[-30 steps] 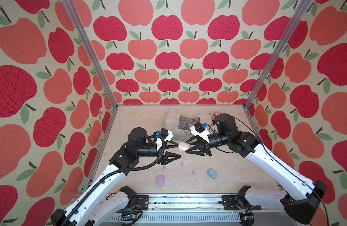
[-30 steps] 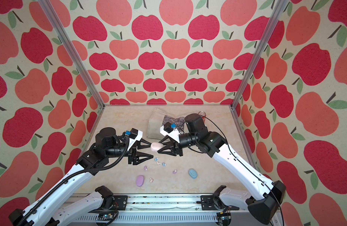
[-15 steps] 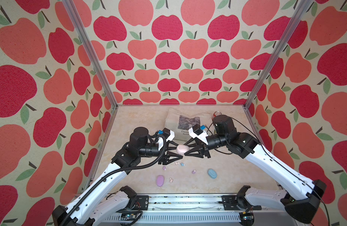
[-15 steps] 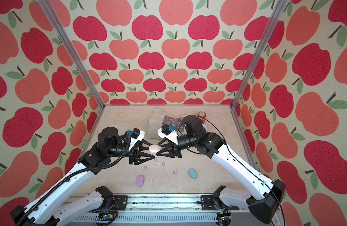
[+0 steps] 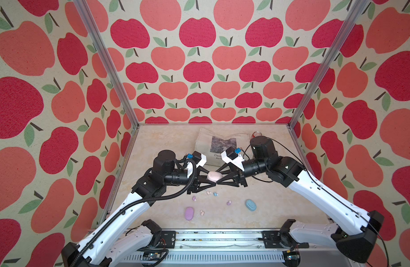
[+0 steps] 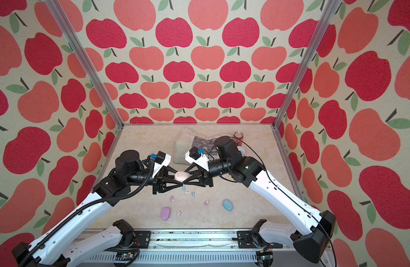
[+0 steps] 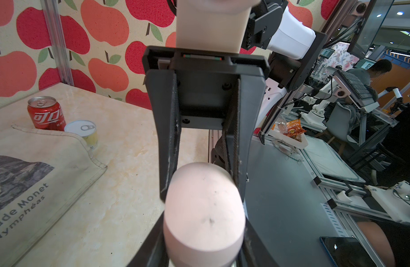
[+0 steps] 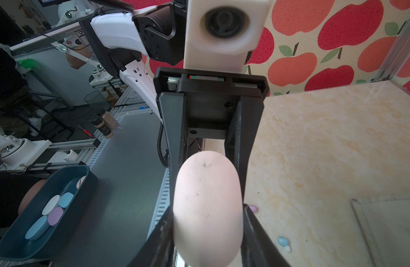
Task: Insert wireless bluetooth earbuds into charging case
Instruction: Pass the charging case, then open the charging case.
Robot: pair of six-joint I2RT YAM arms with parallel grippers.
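A pale pink oval charging case (image 5: pixel 214 176) (image 6: pixel 182 176) hangs above the table, caught from both ends. My left gripper (image 5: pixel 212 178) (image 7: pixel 204 223) is shut on the end nearest it, its fingers pressed to both sides. My right gripper (image 5: pixel 219 177) (image 8: pixel 207 213) is shut on the other end. Both wrist views are filled by the case (image 7: pixel 204 208) (image 8: pixel 207 203), with the opposite gripper behind it. Tiny earbuds lie on the table below: pink (image 5: pixel 208 192), blue (image 5: pixel 215 194), lilac (image 5: pixel 194 198), lilac (image 5: pixel 228 203), pink (image 5: pixel 202 212). The case is closed.
A lilac case (image 5: pixel 189 213) and a blue case (image 5: pixel 251 204) lie near the front. A printed tote bag (image 5: pixel 219 143), a red cola can (image 7: pixel 45 113) and a white tin (image 7: pixel 83 131) sit at the back right. A dark bin (image 8: pixel 44 208) of cases stands off the table.
My left gripper has narrowed its jaws onto the pink case. My right gripper, still holding the case, has shifted slightly left.
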